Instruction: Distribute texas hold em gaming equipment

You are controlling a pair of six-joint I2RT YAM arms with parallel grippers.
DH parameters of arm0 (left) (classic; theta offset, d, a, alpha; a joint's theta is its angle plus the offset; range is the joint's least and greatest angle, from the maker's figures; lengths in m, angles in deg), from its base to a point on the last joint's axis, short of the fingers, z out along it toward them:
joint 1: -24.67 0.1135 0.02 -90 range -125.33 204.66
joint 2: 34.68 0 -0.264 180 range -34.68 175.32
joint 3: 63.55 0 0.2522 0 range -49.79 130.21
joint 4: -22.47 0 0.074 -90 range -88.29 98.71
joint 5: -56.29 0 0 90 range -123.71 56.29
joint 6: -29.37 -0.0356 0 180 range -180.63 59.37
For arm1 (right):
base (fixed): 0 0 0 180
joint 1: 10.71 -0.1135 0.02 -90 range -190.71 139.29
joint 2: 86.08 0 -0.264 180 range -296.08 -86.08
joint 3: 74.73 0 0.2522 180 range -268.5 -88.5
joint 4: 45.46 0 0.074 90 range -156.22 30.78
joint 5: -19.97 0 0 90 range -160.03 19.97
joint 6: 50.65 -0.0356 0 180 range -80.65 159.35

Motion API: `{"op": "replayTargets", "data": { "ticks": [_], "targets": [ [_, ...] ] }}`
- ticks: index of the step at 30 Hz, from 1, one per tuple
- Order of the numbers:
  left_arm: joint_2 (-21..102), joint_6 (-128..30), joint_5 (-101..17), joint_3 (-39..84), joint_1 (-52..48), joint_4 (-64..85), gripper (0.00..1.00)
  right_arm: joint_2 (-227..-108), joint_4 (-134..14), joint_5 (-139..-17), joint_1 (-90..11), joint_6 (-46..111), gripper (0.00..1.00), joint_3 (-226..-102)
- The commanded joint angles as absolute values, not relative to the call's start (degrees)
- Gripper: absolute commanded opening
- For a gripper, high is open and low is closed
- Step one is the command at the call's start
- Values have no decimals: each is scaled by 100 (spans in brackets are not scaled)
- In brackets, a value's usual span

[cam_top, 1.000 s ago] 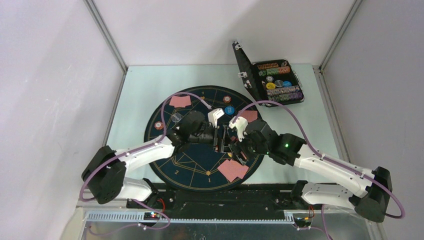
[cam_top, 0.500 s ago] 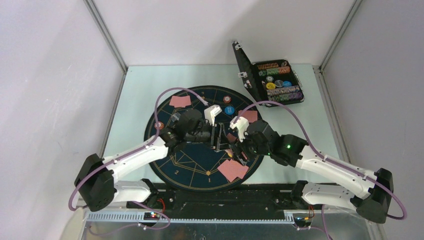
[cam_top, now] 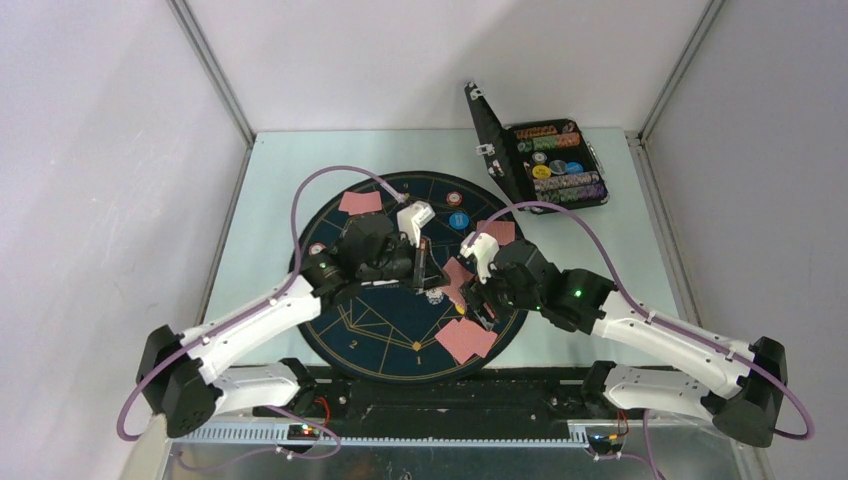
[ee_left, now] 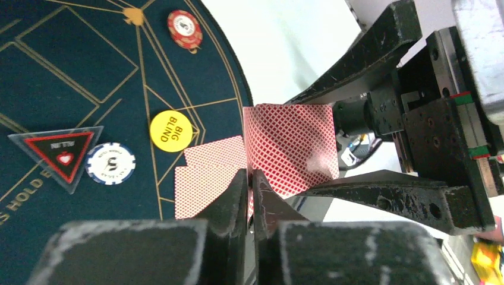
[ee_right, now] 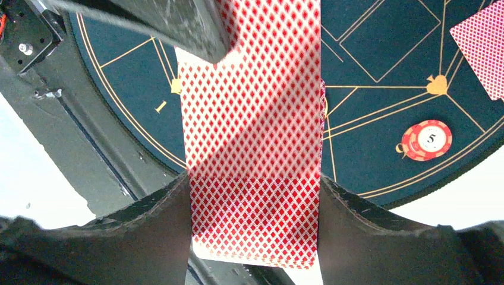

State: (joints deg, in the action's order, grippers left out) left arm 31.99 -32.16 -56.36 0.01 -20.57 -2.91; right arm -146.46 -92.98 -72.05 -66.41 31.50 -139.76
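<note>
My right gripper [ee_right: 255, 199] is shut on the sides of a deck of red-backed playing cards [ee_right: 255, 225], held above the dark-blue mat [cam_top: 380, 330]. My left gripper [ee_left: 250, 175] is shut on the edge of the deck's top card [ee_left: 291, 145], which stands partly drawn off the deck. A left finger [ee_right: 172, 24] reaches over the deck's far end. Two cards [ee_left: 208, 178], a yellow disc [ee_left: 172, 130], a white-blue disc [ee_left: 110, 163] and a triangular marker [ee_left: 59, 151] lie on the mat under my left gripper. Both grippers meet over the mat's middle [cam_top: 445, 275].
Dealt card pairs lie on the mat at the back left [cam_top: 360, 202], back right [cam_top: 497, 232] and front [cam_top: 465, 340]. Chips sit near the mat's rim [cam_top: 455, 198] [cam_top: 317, 251] [ee_right: 427, 139]. An open black case [cam_top: 545, 165] with chips stands at the back right.
My left gripper has closed on the top card of the deck. The left arm has shifted slightly left. The right arm has held still with the deck.
</note>
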Motion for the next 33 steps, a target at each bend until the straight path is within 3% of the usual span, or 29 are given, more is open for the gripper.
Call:
{"op": "replayTargets", "data": {
  "ticks": [1, 11, 17, 19, 23, 27, 33],
  "targets": [
    [2795, -3639, -4638, 250, -2036, -885, 3, -14478, -9029, -7130, -6674, 3241, 0, -14053],
    [1291, -4968, -3789, 247, -2031, -514, 0, -14525, -8999, -7049, -6674, 3240, 0, -14046],
    [843, -7901, -3858, 220, -2027, 8, 0, -14512, -9016, -6862, -6674, 3216, 0, -14053],
    [792, -9932, -3993, -8, -2030, 14, 0, -14506, -8998, -6771, -6672, 3199, 0, -14053],
    [1024, -11816, -3820, -337, -2014, -137, 0, -14502, -8927, -6550, -6667, 3111, 0, -14053],
    [1717, -12355, -3553, -222, -1987, -491, 0, -14627, -8786, -6335, -6380, 2888, 0, -14136],
    [2432, -13122, -3388, -1077, -1723, 1118, 0, -15025, -8957, -6225, -5942, 2723, 0, -14611]
  ]
}}
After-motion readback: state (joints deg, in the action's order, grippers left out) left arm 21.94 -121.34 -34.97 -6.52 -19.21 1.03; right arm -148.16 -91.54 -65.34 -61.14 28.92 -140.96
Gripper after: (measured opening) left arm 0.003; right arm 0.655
